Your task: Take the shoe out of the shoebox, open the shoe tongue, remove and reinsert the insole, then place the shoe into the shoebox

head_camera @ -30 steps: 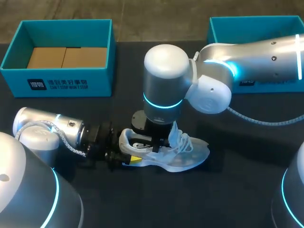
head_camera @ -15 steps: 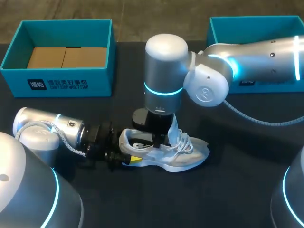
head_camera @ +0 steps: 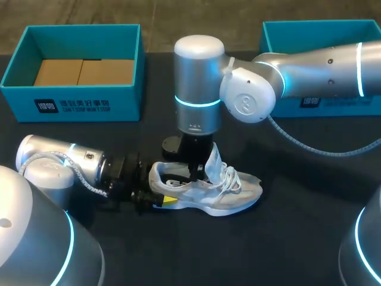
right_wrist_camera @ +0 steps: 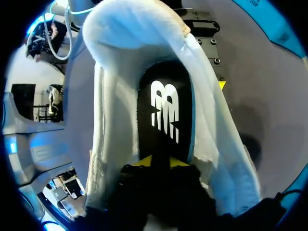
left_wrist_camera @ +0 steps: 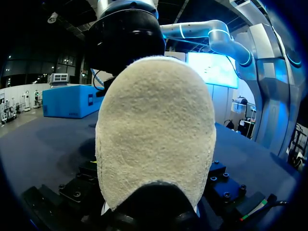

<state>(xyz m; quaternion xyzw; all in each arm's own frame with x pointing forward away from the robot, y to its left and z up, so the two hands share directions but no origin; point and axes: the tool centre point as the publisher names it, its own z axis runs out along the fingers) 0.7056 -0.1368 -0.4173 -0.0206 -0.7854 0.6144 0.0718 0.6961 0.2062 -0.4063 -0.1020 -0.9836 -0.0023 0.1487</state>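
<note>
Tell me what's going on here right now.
The white shoe is out of its box and lies on the dark table. The left gripper clamps its heel end, holding it steady. The right gripper reaches down from above into the shoe's opening, onto the black insole, with the tongue standing up beside it. Whether it has hold of the insole cannot be seen. The insole lies inside the shoe, and a blue box sits open at the back left.

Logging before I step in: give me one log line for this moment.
shoe: on table, tongue up | insole: in shoe | left gripper: shut on heel | right gripper: in shoe opening at insole, grip unseen
</note>
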